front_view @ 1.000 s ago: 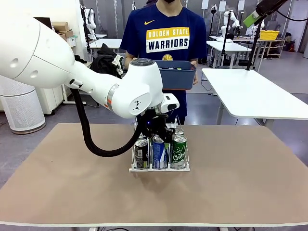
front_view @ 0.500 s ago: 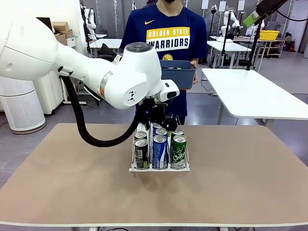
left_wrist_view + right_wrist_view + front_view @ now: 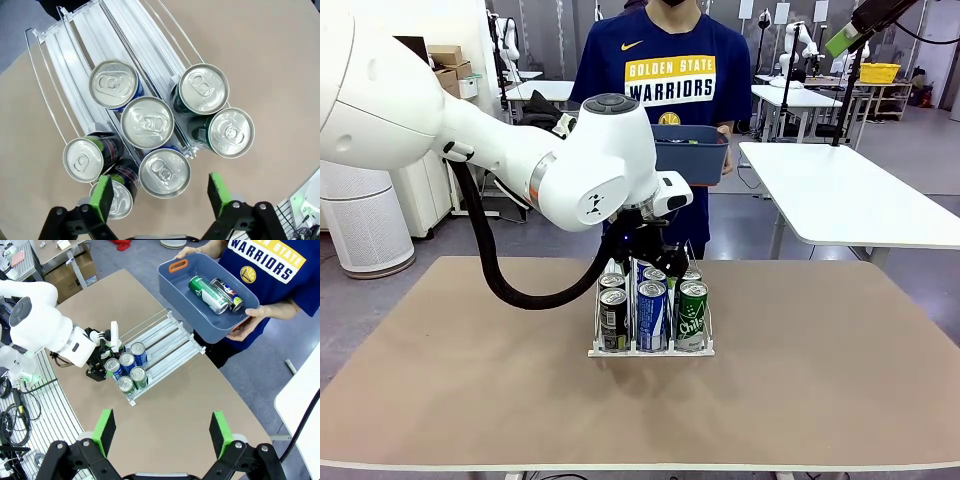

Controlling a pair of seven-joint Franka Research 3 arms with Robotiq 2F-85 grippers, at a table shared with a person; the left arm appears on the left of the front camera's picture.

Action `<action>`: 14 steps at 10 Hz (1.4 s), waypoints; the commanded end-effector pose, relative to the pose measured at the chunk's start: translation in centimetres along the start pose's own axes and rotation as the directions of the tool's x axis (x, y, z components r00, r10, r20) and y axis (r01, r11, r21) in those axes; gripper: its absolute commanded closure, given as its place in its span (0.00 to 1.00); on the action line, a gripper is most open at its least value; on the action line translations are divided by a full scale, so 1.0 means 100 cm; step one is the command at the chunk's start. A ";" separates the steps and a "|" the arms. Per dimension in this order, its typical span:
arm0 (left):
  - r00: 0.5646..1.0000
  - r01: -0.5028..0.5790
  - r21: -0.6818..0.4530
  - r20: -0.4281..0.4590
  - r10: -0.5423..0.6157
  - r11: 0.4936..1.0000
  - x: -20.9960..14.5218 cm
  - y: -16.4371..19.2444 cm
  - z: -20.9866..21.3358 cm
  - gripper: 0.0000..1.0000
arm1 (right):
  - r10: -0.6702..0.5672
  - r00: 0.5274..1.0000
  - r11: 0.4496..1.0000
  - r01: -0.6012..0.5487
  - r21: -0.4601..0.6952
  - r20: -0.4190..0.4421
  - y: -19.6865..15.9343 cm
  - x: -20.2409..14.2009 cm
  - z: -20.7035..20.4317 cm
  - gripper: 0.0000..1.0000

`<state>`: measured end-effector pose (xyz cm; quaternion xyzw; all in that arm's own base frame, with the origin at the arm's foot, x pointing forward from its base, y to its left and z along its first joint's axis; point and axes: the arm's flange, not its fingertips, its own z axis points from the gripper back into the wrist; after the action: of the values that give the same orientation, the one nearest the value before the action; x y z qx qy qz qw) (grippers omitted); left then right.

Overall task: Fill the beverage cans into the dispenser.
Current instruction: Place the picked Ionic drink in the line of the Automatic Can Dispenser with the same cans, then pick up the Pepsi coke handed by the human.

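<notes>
**A:** Entry one: the left gripper (image 3: 160, 192)?

**B:** A black two-finger tool with green pads (image 3: 102, 195). Its jaws are spread wide, with nothing pinched or carried between them. It hangs above the front end of the clear-and-white three-lane wire-railed dispenser (image 3: 125, 30). I cannot tell whether a pad grazes a can top.

**A:** Entry two: the contents of the dispenser?

**B:** Seven slim, silver-topped beverage cans (image 3: 164, 172) stand upright, bunched at the front lip. Seen from the left wrist, three blue cans (image 3: 113, 84) fill the middle lane. Two green cans (image 3: 203, 88) stand in the lane on one side and two black cans (image 3: 82, 159) on the other. The far ends of the lanes are bare.

**A:** Where does the rack sit?

**B:** It sits at the middle of the tan table's far edge, with its lip toward the robot.

**A:** Entry three: the right gripper (image 3: 161, 430)?

**B:** It is the same make, with its fingers parted to full width and nothing held. It is high above the table, well apart from the rack.

**A:** Entry four: stock outside the rack?

**B:** A blue-grey rectangular plastic bin (image 3: 172, 287) with an orange handle is held in the hands (image 3: 252, 315) of a person (image 3: 670, 80) at the far side. One green can (image 3: 207, 294) and one black can (image 3: 226, 294) lie in it on their sides, next to each other.
</notes>
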<state>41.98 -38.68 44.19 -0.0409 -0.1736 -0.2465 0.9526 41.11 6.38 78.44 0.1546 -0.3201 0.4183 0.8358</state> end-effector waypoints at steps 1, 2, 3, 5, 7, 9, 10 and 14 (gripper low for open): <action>1.000 0.003 -0.012 0.003 -0.003 1.000 0.004 0.001 0.002 0.00 | -0.002 1.000 1.000 0.002 0.003 0.004 0.001 -0.001 0.001 0.00; 1.000 0.003 -0.012 0.003 -0.003 1.000 0.004 0.001 0.002 0.00 | -0.002 1.000 1.000 0.002 0.003 0.004 0.001 -0.001 0.001 0.00; 1.000 0.003 -0.012 0.003 -0.003 1.000 0.004 0.001 0.002 0.00 | -0.002 1.000 1.000 0.002 0.003 0.004 0.001 -0.001 0.001 0.00; 1.000 0.003 -0.012 0.003 -0.003 1.000 0.004 0.001 0.002 0.00 | -0.002 1.000 1.000 0.002 0.003 0.004 0.001 -0.001 0.001 0.00; 0.998 0.069 -0.055 0.013 -0.068 0.996 -0.002 0.017 0.032 0.00 | -0.002 1.000 1.000 0.002 0.003 0.004 0.001 -0.001 0.001 0.00; 0.995 0.102 -0.071 -0.013 -0.104 0.992 -0.010 0.052 0.085 0.00 | -0.002 1.000 1.000 0.002 0.003 0.004 0.001 -0.001 0.001 0.00; 0.992 0.128 -0.065 -0.007 -0.128 0.990 -0.014 0.064 0.109 0.00 | -0.002 1.000 1.000 0.002 0.003 0.004 0.001 -0.001 0.001 0.00; 0.983 0.184 -0.024 0.006 -0.184 0.983 -0.028 0.102 0.223 0.00 | -0.002 1.000 1.000 0.002 0.003 0.004 0.001 -0.001 0.001 0.00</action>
<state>38.13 -25.29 62.90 -0.0405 -0.1668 -0.3373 0.9256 41.13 6.34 78.44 0.1546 -0.3202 0.4180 0.8360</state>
